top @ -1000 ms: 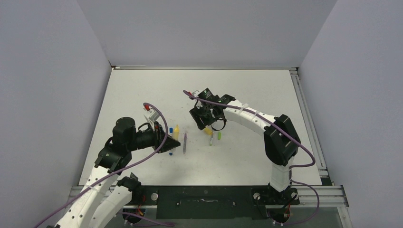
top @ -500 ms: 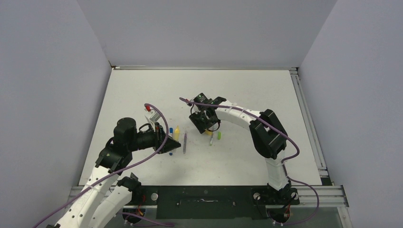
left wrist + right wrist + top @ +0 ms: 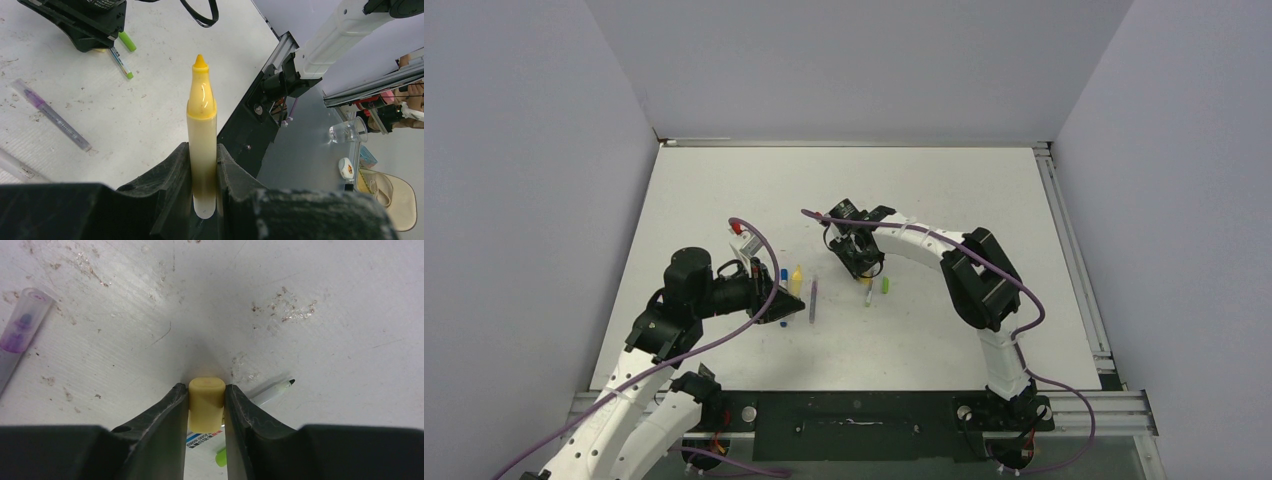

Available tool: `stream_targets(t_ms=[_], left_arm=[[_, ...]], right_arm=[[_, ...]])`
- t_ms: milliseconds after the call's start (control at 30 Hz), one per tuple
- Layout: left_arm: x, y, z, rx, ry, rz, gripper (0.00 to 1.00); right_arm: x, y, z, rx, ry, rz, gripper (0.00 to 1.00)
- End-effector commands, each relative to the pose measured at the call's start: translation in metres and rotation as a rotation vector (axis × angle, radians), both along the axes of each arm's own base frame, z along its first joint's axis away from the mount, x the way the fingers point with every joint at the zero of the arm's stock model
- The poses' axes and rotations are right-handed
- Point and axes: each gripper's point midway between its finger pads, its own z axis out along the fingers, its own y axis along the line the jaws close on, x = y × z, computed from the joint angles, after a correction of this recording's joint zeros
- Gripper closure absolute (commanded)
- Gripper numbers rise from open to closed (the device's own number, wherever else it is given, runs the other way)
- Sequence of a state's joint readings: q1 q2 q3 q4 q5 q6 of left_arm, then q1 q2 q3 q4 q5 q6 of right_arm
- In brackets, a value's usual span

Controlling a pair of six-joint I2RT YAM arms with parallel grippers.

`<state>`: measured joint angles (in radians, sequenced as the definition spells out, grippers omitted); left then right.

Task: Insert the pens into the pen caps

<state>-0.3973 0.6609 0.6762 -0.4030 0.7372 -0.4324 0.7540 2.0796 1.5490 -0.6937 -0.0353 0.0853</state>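
Note:
My left gripper is shut on the thick yellow marker, tip pointing away; in the top view the marker sticks out of that gripper. My right gripper is shut on the short yellow cap, low at the table; the top view shows this gripper at mid-table. The thin purple pen lies between the arms. The grey-green pen and green cap lie beside the right gripper. A blue cap sits by the marker. The white-grey pen is barely visible.
The white table is walled on three sides, with a metal rail on its right. The purple pen lies between the two grippers. Both arms' purple cables loop over the work area.
The right arm's elbow has swung left and its gripper has sunk lower onto the table over the yellow cap. The left arm with the marker has barely moved.

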Motion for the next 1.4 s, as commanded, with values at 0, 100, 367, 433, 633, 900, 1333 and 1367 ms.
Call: stream_targets(t_ms=[0, 100, 367, 433, 633, 900, 1333, 1367], left_arm=[[0.004, -0.002, 0.010, -0.021, -0.058, -0.003, 1.00], [0.005, -0.002, 0.011, -0.021, -0.059, -0.002, 1.00], [0.009, -0.002, 0.012, -0.016, -0.066, 0.014, 1.00], [0.012, -0.002, 0.011, -0.013, -0.064, 0.023, 1.00], [0.020, -0.004, 0.009, 0.010, -0.076, 0.059, 1.00], [0.025, -0.020, 0.002, 0.081, -0.097, 0.094, 1.00], [0.041, -0.014, 0.003, 0.087, -0.109, 0.220, 1.00], [0.041, -0.014, 0.003, 0.086, -0.110, 0.223, 1.00]], right_arm=[[0.008, 0.002, 0.010, 0.004, -0.049, -0.007, 0.81], [0.009, 0.004, 0.019, 0.027, -0.066, -0.017, 0.91], [0.006, 0.011, 0.064, 0.129, -0.146, -0.099, 0.95], [0.003, 0.013, 0.077, 0.163, -0.166, -0.128, 0.95], [-0.006, 0.020, 0.124, 0.303, -0.235, -0.220, 0.95], [-0.021, 0.036, 0.196, 0.534, -0.356, -0.337, 0.95], [-0.049, 0.049, 0.270, 0.886, -0.419, -0.502, 0.95], [-0.052, 0.051, 0.273, 0.909, -0.417, -0.508, 0.95]])
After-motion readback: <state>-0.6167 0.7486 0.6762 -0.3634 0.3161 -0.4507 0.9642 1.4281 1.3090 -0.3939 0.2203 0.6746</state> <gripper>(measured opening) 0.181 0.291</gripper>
